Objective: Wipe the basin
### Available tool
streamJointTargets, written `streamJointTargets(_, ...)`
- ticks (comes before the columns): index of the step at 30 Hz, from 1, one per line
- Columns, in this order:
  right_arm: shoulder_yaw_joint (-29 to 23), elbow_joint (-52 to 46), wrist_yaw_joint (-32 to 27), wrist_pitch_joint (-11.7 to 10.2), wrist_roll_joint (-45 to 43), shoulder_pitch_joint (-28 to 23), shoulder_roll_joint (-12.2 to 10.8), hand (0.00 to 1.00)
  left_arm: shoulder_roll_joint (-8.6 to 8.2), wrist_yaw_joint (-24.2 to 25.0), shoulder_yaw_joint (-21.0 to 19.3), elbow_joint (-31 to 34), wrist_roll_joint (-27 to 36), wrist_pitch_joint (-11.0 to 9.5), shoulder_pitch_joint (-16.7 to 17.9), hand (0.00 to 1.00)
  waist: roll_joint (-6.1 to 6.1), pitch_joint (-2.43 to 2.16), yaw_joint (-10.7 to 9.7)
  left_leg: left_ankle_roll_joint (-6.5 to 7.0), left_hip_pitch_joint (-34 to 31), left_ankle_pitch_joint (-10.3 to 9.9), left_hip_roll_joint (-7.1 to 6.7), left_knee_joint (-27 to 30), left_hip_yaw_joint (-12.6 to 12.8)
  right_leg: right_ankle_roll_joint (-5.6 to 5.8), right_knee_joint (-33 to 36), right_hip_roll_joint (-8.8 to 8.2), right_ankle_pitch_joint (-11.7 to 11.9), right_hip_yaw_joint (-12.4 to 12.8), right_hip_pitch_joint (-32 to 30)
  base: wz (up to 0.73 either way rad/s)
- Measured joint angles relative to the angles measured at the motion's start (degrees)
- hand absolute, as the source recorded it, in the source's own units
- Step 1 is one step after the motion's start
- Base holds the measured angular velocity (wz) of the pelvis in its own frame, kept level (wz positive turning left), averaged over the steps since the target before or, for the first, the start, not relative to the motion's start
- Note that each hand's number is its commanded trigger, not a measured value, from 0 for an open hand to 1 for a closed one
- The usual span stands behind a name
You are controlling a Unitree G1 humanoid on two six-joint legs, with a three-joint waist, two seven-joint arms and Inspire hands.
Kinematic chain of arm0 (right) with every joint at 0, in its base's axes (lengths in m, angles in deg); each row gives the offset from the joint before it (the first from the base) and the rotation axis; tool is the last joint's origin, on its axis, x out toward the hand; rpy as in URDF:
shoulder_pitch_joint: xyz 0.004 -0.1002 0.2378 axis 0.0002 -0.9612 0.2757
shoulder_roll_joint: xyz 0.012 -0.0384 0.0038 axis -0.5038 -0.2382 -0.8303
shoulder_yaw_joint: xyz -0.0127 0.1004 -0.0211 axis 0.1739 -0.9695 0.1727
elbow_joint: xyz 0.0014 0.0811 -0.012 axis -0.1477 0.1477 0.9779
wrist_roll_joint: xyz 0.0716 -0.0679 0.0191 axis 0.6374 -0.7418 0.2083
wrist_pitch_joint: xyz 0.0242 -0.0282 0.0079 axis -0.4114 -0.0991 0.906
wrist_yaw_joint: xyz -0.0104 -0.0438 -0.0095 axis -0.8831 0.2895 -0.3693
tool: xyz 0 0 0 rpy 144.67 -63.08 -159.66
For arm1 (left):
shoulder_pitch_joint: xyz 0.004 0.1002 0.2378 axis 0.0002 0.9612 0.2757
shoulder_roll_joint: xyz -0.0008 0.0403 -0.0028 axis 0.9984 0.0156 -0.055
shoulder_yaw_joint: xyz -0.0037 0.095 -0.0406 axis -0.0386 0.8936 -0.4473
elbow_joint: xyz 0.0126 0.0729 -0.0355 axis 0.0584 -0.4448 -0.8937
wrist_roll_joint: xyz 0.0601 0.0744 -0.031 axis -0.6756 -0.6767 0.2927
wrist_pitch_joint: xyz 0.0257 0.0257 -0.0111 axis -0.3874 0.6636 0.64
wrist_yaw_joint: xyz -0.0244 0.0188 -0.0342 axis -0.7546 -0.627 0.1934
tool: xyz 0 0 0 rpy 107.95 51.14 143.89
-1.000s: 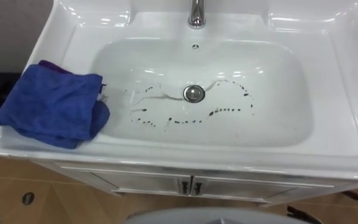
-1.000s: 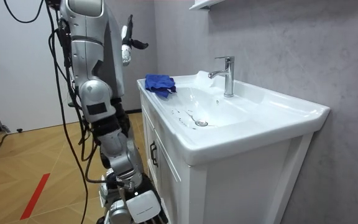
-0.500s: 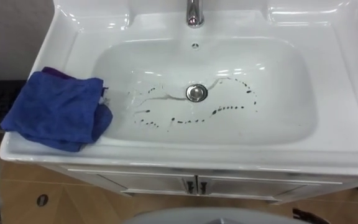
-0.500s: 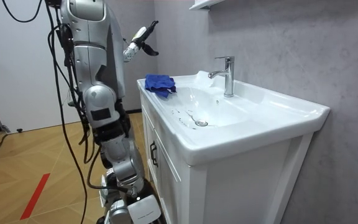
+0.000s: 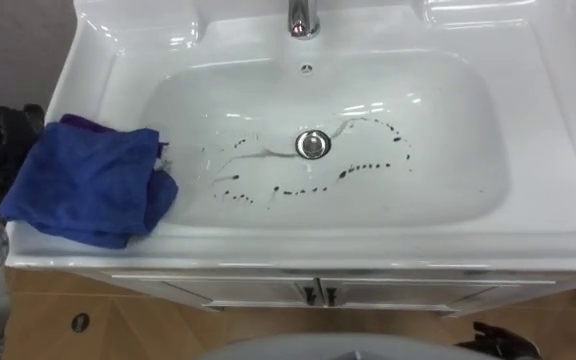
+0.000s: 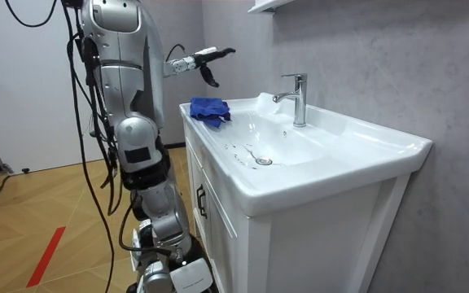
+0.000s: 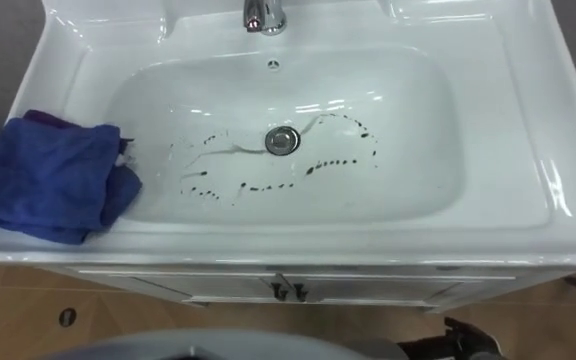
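Fingers [image 6: 225, 52] of left hand [image 6: 195, 62] straight, loosely spread, empty; hand raised in air. Crumpled blue microfibre cloth [image 5: 88, 182] lies below, apart from fingers, on left rim of white ceramic basin [image 5: 528, 215]. Dark specks [image 5: 366, 171] in bowl to cloth's right. Judgement: left hand nearer; next move calls for downward reach.

**Q:** What sort of place is pictured?

**A:** A washroom corner. A white ceramic basin [image 5: 558, 130] sits on a white cabinet [image 6: 300, 244] with small dark door handles. A chrome tap [image 6: 299, 98] stands at the back, and a metal drain [image 5: 313, 144] is set in the bowl.

**Q:** And around it?

**A:** A grey plastered wall [image 6: 381, 65] stands behind, with the edge of a white shelf [image 6: 267, 5] above. The floor [image 6: 23, 212] is wood-patterned and carries a red strip [image 6: 46, 254].
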Motion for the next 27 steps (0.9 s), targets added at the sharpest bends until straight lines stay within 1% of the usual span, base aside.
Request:
streamJointTargets(1,0.1,0.1,0.0,0.0,0.0,0.1,0.3,0.00,0.32,2.0,0.9,0.0,0.0,0.7,0.0,0.00,-0.08,0.09,-0.2,0.00,0.1,0.0,0.04,0.0,0.1,0.00,0.4,-0.01,0.0,0.0,-0.1,-0.03)
streamJointTargets(2,0.1,0.1,0.0,0.0,0.0,0.2,0.5,0.00,0.34,4.0,1.6,0.0,0.2,1.3,0.0,0.00,-0.01,0.04,-0.5,0.00,0.1,0.0,0.03,0.0,0.1,0.00,0.4,-0.02,0.0,0.0,-0.1,0.00)
streamJointTargets(3,0.4,0.0,0.0,0.1,0.0,0.3,0.5,0.00,0.34,5.0,1.8,0.0,0.4,1.6,0.0,0.00,0.01,0.03,-0.7,0.00,0.1,0.0,0.03,0.0,0.1,0.00,0.4,-0.02,0.0,0.0,-0.1,0.00)
streamJointTargets(5,0.7,-0.1,0.0,0.6,0.1,0.6,0.5,0.00,0.39,9.0,2.9,-0.2,1.0,2.9,-0.7,0.00,0.04,0.08,-1.1,0.00,0.0,0.0,0.07,0.0,0.2,0.00,0.4,0.00,0.0,-0.2,-0.6,0.00)
streamJointTargets(7,0.6,-0.4,0.0,1.3,0.2,0.7,0.5,0.00,0.39,11.8,3.0,-0.3,2.4,3.5,-1.3,0.00,0.09,0.14,-1.1,0.00,-0.2,0.0,0.05,0.0,0.4,0.00,0.4,-0.01,0.0,-0.2,-0.9,-0.04)
streamJointTargets(8,0.6,-0.4,0.0,1.4,0.3,0.6,0.5,0.00,0.39,13.4,3.0,-0.7,3.2,4.1,-1.8,0.00,-0.03,0.29,-1.2,0.00,-0.2,0.0,0.06,0.0,0.4,0.00,0.4,-0.02,0.0,-0.3,-0.9,0.00)
streamJointTargets(9,0.6,-0.4,0.0,1.7,0.2,0.6,0.5,0.00,0.40,14.9,3.0,-1.3,3.8,4.8,-2.4,0.00,-0.12,0.36,-1.3,0.00,-0.2,0.0,0.04,0.0,0.4,0.00,0.3,-0.02,0.0,-0.3,-0.9,0.00)
streamJointTargets(10,0.6,-0.4,-0.1,1.9,0.2,0.5,0.5,0.00,0.46,15.6,3.0,-1.8,4.3,5.1,-2.7,0.00,-0.14,0.37,-1.3,0.00,-0.2,0.0,0.03,0.0,0.5,0.00,0.3,-0.02,0.0,-0.3,-0.9,0.00)
streamJointTargets(12,0.6,-0.4,-0.2,2.1,0.0,0.5,0.5,0.00,0.90,17.6,3.0,-3.2,5.1,6.0,-3.7,0.00,-0.13,0.37,-1.3,0.00,-0.2,0.0,-0.02,0.0,0.5,0.00,0.4,-0.04,0.0,-0.2,-0.9,-0.02)
streamJointTargets(13,0.6,-0.4,-0.1,2.1,-0.1,0.5,0.5,0.00,1.73,18.9,3.0,-3.9,5.2,6.4,-4.0,0.00,-0.12,0.37,-1.4,0.00,-0.2,0.0,-0.03,0.0,0.6,0.00,0.4,-0.03,0.0,-0.2,-1.0,-0.04)
streamJointTargets(14,0.6,-0.4,-0.2,2.1,-0.3,0.4,0.5,0.00,2.65,20.2,3.0,-4.2,5.2,6.8,-4.1,0.00,-0.09,0.35,-1.4,0.00,-0.2,0.0,-0.02,0.0,0.7,0.00,0.3,-0.02,0.0,-0.2,-0.9,0.00)
streamJointTargets(15,0.5,-0.4,-0.2,2.1,-0.5,0.3,0.5,0.00,2.96,20.9,3.0,-4.2,5.2,7.1,-4.1,0.00,-0.03,0.31,-1.4,0.00,-0.2,0.0,-0.02,0.0,0.7,0.00,0.3,-0.02,0.0,-0.1,-0.9,0.00)
streamJointTargets(17,0.5,-0.3,-1.4,2.5,-0.7,0.3,0.5,0.00,4.03,24.0,3.0,-4.2,5.8,8.5,-4.2,0.00,0.45,0.06,-1.2,0.00,-0.2,0.0,-0.01,0.0,0.7,0.00,0.3,-0.05,0.0,-0.1,-0.9,0.00)
streamJointTargets(19,0.5,-0.3,-1.9,2.6,-0.7,0.3,0.5,0.00,4.53,26.2,3.0,-4.2,6.4,9.7,-4.3,0.00,0.96,-0.14,-1.2,0.00,0.0,0.0,0.02,0.1,0.7,0.00,0.3,-0.01,0.0,0.1,-0.9,-0.02)
streamJointTargets(20,0.5,-0.3,-2.1,2.6,-0.7,0.3,0.5,0.00,4.69,27.6,3.0,-4.2,6.4,10.4,-4.3,0.00,1.31,-0.11,-1.1,0.00,0.1,0.0,0.04,0.1,0.7,0.00,0.4,0.03,0.0,0.2,-0.8,-0.04)
streamJointTargets(22,0.5,-0.3,-2.5,2.9,-0.4,0.4,0.6,0.00,4.78,29.5,3.0,-4.2,6.4,11.3,-4.3,0.00,1.90,-0.41,-1.2,0.00,0.1,0.0,0.05,0.1,0.7,-0.01,0.5,0.02,0.0,0.2,-0.8,0.00)
streamJointTargets(23,0.5,-0.3,-2.8,3.3,-0.2,0.5,0.6,0.00,4.82,30.4,3.0,-4.2,6.5,11.4,-4.3,0.00,2.19,-0.49,-1.2,0.00,0.1,0.0,0.06,0.1,0.7,-0.01,0.5,0.02,0.0,0.2,-0.8,0.00)
streamJointTargets(27,0.5,-0.4,-3.3,3.7,-0.8,0.6,0.6,0.00,4.96,33.3,2.9,-4.0,6.4,12.0,-4.3,0.00,2.35,-0.44,-1.0,0.00,0.2,0.0,0.09,0.1,0.7,0.00,0.5,0.08,0.0,0.3,-0.8,0.00)
